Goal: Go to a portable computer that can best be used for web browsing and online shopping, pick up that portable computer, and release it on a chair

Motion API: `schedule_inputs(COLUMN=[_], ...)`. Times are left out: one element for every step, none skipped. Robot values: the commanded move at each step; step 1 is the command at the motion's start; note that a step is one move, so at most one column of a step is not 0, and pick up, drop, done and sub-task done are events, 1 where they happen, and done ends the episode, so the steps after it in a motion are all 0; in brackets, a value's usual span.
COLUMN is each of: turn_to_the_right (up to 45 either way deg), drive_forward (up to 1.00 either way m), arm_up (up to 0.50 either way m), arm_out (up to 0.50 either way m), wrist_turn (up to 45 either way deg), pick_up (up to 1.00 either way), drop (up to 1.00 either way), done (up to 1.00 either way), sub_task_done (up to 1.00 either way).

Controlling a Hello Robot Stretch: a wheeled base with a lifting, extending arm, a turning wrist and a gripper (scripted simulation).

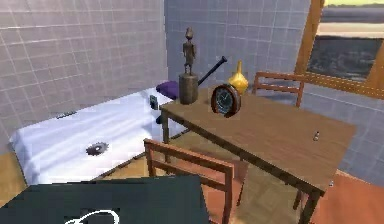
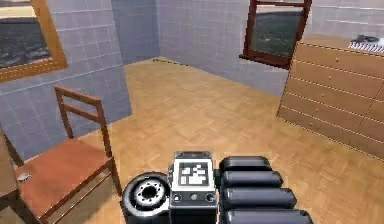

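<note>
Portable computer: I cannot make it out for certain. The dark flat slab with a white mark on top, at the forward view's bottom edge and nearest of all, is part of my own body. So I cannot place the computer against the tool. The slab lies flat, marked face up. Its long axis runs across the forward view, and its far edge rises slightly toward the right.

The tool sits low in the arm side view, tight against the robot's body beside a white marker square. I cannot make out its fingers, so I cannot tell their state or whether it holds anything.

The step in hand looks like getting the computer within reach. To do it well, the base should turn to find the computer, then drive to it. The tool should stay drawn in until the computer is found and reached.

Near the tool, toward the arm side view's left, stands a wooden chair, a likely place for the release. Beyond the slab is the tabletop, carrying a statue, a round clock and a yellow vase, with a bed alongside. Well beyond the tool, toward the right, stands a dresser.
</note>
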Motion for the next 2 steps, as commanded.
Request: schedule_inputs(turn_to_the_right=[-45.0,-33.0], drive_forward=[0.00,0.00], arm_up=[0.00,0.00], arm_out=[0.00,0.00], wrist_turn=[0.0,0.0], pick_up=[0.00,0.00], drop=[0.00,0.00], done=[0.00,0.00], sub_task_done=[0.00,0.00])
